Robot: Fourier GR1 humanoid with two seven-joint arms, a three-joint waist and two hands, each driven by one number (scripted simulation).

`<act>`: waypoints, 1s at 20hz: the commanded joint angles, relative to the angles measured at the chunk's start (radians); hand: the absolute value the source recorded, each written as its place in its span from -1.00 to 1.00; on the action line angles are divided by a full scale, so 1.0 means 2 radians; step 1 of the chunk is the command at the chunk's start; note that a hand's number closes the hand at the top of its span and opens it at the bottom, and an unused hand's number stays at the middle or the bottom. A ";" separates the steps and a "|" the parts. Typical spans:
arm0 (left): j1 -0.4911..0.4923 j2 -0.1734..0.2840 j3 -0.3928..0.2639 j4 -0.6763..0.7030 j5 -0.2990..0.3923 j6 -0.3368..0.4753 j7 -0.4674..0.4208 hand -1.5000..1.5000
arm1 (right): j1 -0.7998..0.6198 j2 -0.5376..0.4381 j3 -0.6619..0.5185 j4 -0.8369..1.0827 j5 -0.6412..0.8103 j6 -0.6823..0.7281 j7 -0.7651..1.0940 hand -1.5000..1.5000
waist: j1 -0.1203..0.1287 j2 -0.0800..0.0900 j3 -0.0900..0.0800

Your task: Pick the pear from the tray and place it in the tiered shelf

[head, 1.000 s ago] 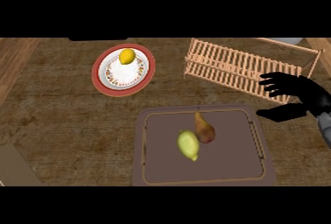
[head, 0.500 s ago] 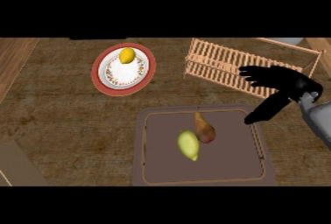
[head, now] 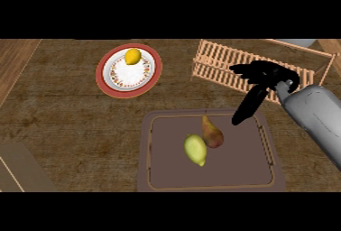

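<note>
The right robot hand (head: 261, 77) hangs above the tray's far right corner, fingers spread and holding nothing, its thumb pointing down toward the tray (head: 263, 153); this looks like an approach pose, opened wide to close round a fruit. The pear (head: 211, 132), brownish with a narrow stem end pointing away from the robot, lies in the tray near its middle, below and to the left of the hand, apart from it. A yellow-green lemon (head: 195, 150) touches the pear's left side. The wooden tiered shelf (head: 220, 67) stands on the table (head: 66, 117) just behind the hand. Farther left, a plate (head: 118, 77) carries a yellow fruit (head: 133, 56). The left hand is out of view.
</note>
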 commanded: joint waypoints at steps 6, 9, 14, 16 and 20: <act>-0.138 -0.033 -0.023 -0.041 0.023 -0.015 -0.016 0.00 | -0.053 0.063 0.058 0.055 0.029 -0.005 0.083 -1.00 | -0.023 0.006 -0.014; -0.128 -0.046 -0.033 -0.049 0.013 -0.015 -0.024 0.00 | -0.056 0.085 0.077 0.080 0.030 -0.001 0.086 -1.00 | -0.013 0.005 -0.014; -0.127 -0.057 -0.036 -0.052 0.003 -0.010 -0.013 0.00 | -0.064 0.111 0.103 0.111 0.036 0.000 0.092 -1.00 | -0.021 0.004 -0.014; -0.129 -0.058 -0.026 -0.051 0.007 -0.009 -0.008 0.00 | -0.073 0.117 0.114 0.117 0.039 0.002 0.101 -1.00 | -0.028 0.001 -0.014; -0.115 -0.068 -0.028 -0.054 0.002 -0.012 -0.007 0.00 | -0.086 0.111 0.121 0.133 0.041 0.006 0.103 -1.00 | -0.032 -0.004 -0.014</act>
